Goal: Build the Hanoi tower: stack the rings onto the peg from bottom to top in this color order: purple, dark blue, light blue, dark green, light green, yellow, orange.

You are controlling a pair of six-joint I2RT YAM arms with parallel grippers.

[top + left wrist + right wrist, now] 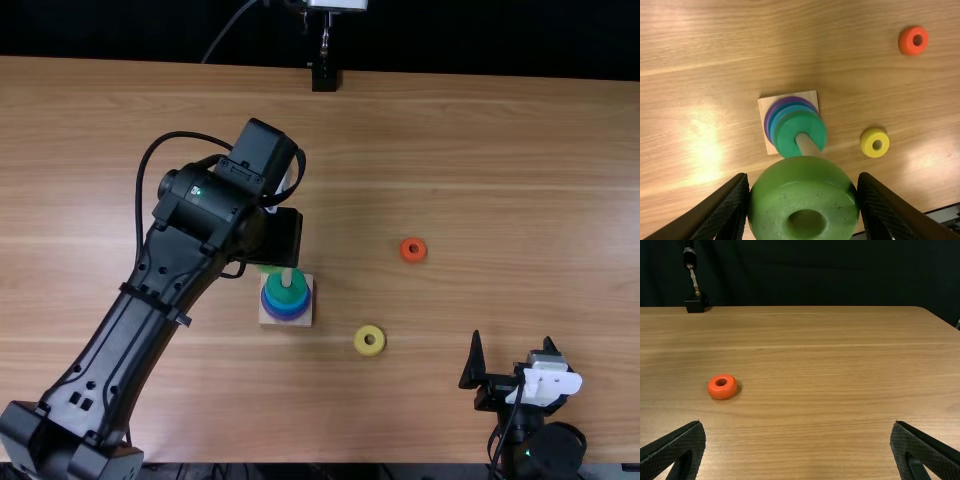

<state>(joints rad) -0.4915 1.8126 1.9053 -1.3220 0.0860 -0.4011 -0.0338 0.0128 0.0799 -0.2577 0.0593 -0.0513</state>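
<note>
Light green ring (801, 189) near peg (807, 143): misalignment is the principal risk

Left gripper (803, 191): 2 fingers closed on opposite sides of the light green ring. Right gripper (797, 426): fingers wide apart, holding nothing. Dark green ring (789, 131) tops the stack on the peg. Yellow ring (868, 141) and orange ring (910, 42) lie apart on the table (700, 45).

Findings: whether the hole is centred over the peg cannot be determined. If lowered off-centre, the ring could catch the peg's tip, tilt or jam. Pressing on regardless could shift the wooden base (769, 146). Early release could let the ring roll away. Uneven opening could drag it sideways.
</note>
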